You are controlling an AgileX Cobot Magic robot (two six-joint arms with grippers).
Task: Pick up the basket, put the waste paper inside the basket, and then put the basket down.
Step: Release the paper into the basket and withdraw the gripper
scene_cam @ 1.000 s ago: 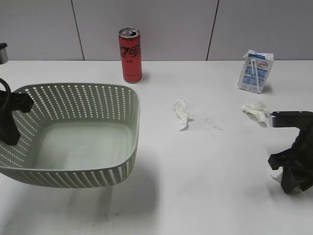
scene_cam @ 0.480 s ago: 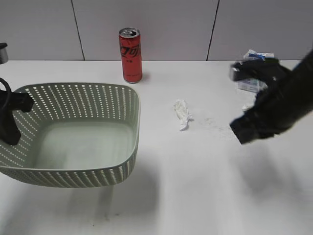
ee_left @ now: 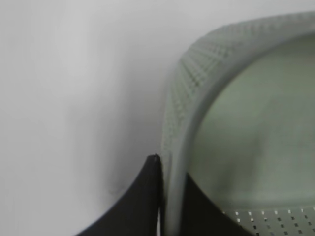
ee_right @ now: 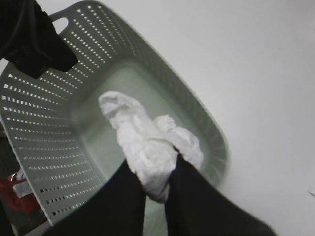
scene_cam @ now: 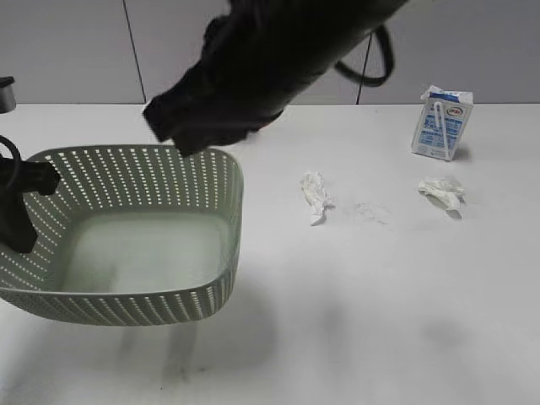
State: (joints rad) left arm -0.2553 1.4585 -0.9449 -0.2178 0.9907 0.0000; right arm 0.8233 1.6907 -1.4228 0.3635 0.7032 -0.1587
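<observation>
The pale green basket (scene_cam: 126, 228) hangs tilted above the table at the left. My left gripper (ee_left: 170, 169) is shut on the basket's rim (ee_left: 177, 147); in the exterior view it sits at the basket's left edge (scene_cam: 17, 202). My right gripper (ee_right: 160, 169) is shut on a white waste paper wad (ee_right: 147, 140) and holds it over the basket's inside (ee_right: 98, 137). In the exterior view the right arm reaches across from the upper right, its gripper (scene_cam: 190, 126) above the basket's far rim. Two more waste paper wads lie on the table, one in the middle (scene_cam: 315, 196), one at the right (scene_cam: 442, 192).
A blue-and-white milk carton (scene_cam: 441, 123) stands at the back right. A grey wall runs behind the table. A red can shows at the lower left of the right wrist view (ee_right: 17, 194); in the exterior view the arm hides it.
My right arm has lifted from the table's right front and swung left across the table with a paper wad, ending above the basket. The basket and left gripper have stayed put.
</observation>
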